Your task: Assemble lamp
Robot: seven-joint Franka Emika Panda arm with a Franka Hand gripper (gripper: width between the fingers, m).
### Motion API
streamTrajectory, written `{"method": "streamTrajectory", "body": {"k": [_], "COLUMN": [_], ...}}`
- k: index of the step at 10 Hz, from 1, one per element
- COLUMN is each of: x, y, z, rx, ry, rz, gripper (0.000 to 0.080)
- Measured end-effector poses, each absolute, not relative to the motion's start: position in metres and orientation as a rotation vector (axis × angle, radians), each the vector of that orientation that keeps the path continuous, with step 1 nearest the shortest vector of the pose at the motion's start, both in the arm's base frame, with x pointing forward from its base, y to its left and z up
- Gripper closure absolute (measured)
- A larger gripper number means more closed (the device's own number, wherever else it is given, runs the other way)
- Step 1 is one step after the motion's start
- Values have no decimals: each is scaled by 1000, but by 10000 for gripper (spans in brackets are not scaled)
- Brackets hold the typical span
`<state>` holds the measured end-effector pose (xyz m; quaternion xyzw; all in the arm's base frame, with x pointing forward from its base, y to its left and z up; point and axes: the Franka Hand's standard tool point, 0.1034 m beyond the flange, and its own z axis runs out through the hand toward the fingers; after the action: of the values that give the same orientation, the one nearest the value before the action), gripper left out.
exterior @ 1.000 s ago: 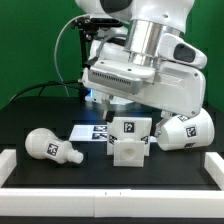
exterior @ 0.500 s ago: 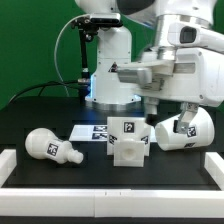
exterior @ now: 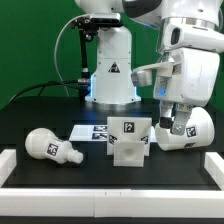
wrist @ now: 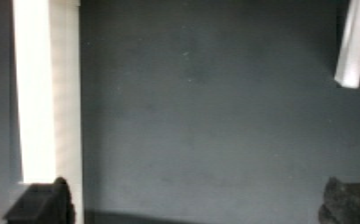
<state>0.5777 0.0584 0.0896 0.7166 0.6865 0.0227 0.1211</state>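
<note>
Three white lamp parts are seen on the black table (exterior: 30,112) in the exterior view. The bulb (exterior: 52,148) lies on its side at the exterior view's left. The base (exterior: 128,140) stands in the middle, just beside the marker board (exterior: 88,132). The shade (exterior: 186,129) lies tilted at the exterior view's right, near the base.

The gripper (exterior: 171,118) is held in front of the shade, over bare table. Whether it touches the shade cannot be told from this view. The bulb and the base are well apart from the gripper.

How the fingers stand is not shown clearly in the exterior view. It is shown in the wrist view. There the two dark fingertips (wrist: 45,204) are spread wide apart, and only bare table (wrist: 195,100) is seen between them, so nothing is gripped.

A long white strip (wrist: 45,90) and a small white piece (wrist: 355,45) are also seen in the wrist view. What they belong to cannot be told. The white robot pedestal (exterior: 110,72) behind the parts is seen only in the exterior view.
</note>
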Motion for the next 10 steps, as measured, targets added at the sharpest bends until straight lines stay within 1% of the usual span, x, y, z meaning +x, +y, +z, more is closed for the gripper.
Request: {"method": "streamTrajectory", "body": {"k": [1, 3, 5, 7, 10], "x": [582, 586, 580, 582, 580], "y": [53, 41, 41, 42, 49], "z": [94, 95, 95, 95, 94], "rx": [2215, 2473, 2802, 2857, 2976], "ry": [1869, 1534, 973, 873, 603], "rz": [112, 174, 188, 257, 269], "gripper": [100, 100, 100, 100, 100]}}
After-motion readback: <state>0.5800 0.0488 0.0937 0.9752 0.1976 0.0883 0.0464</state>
